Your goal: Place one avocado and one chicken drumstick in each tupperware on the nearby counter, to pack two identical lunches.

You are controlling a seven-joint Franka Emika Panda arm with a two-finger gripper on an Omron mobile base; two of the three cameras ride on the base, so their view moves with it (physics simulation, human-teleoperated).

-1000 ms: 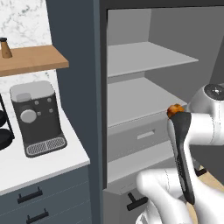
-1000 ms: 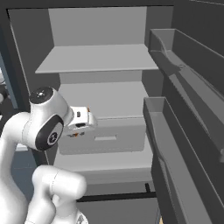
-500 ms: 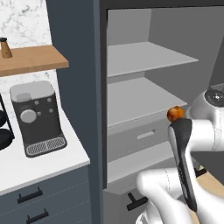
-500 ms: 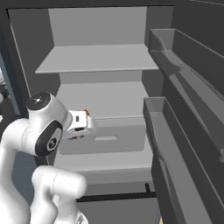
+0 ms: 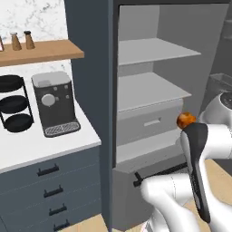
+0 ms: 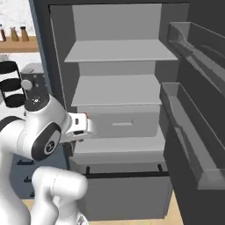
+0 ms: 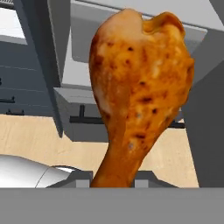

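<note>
I'm holding the chicken drumstick (image 7: 140, 87) right now, with the gripper (image 7: 113, 177) pinching its thin bone end between the fingers, so the fat browned end is sticking out toward the open fridge (image 5: 154, 90). From the left base view the drumstick is showing as an orange blob in front of the fridge's drawer (image 5: 152, 124), just below its lower shelf (image 5: 149, 88). The counter (image 5: 41, 147) is sitting just left of the fridge, with the coffee machine (image 5: 54, 103) and a black tiered rack (image 5: 13, 103) standing on it.
</note>
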